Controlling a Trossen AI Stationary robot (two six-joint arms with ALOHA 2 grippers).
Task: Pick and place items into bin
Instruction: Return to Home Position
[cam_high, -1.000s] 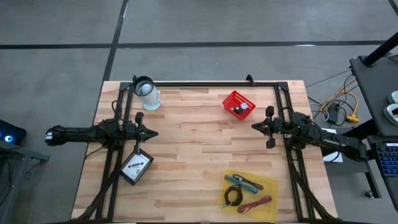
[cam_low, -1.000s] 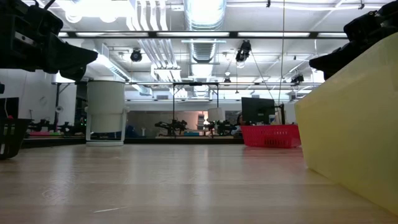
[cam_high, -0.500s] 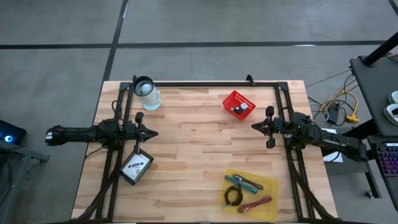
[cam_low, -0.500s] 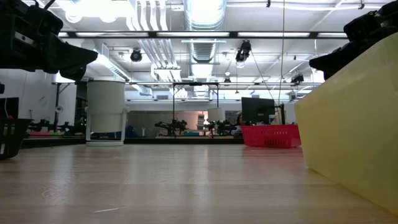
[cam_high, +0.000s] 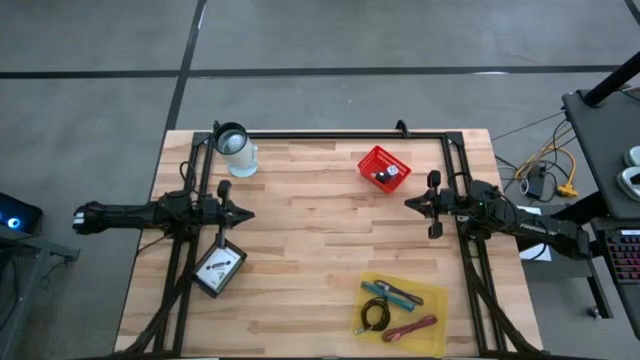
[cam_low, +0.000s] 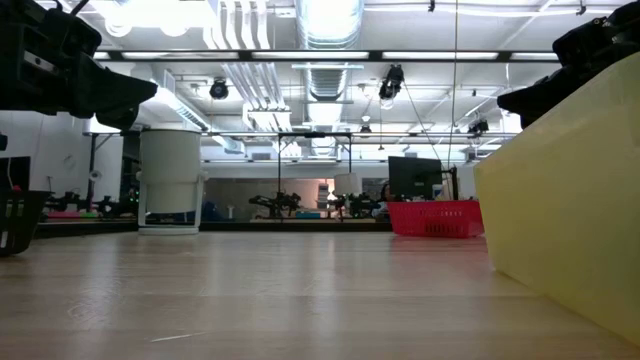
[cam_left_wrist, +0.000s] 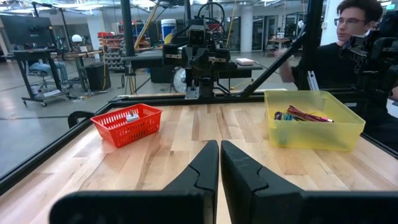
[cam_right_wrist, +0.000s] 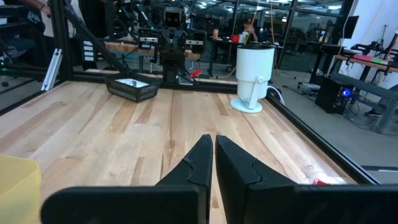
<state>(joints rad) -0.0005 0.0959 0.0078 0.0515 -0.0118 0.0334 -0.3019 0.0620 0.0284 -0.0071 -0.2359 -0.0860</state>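
Note:
A yellow bin (cam_high: 400, 312) near the table's front right holds teal, purple and maroon pen-like sticks (cam_high: 392, 292) and a black cable coil (cam_high: 375, 316). A red basket (cam_high: 384, 168) at the back right holds tiny black and white pieces. A black tray (cam_high: 220, 270) at the front left holds a white card. My left gripper (cam_high: 246, 213) is shut, level at the table's left side, empty. My right gripper (cam_high: 410, 203) is shut, level at the right side, empty. In the wrist views both pairs of fingers (cam_left_wrist: 219, 146) (cam_right_wrist: 214, 142) meet with nothing between them.
A white cup with a black rim (cam_high: 237, 150) stands at the back left corner. A black frame (cam_high: 330, 134) runs along the table's far edge and sides. A person (cam_left_wrist: 348, 43) sits beyond the table's right side. Bare wood lies in the table's middle (cam_high: 320, 230).

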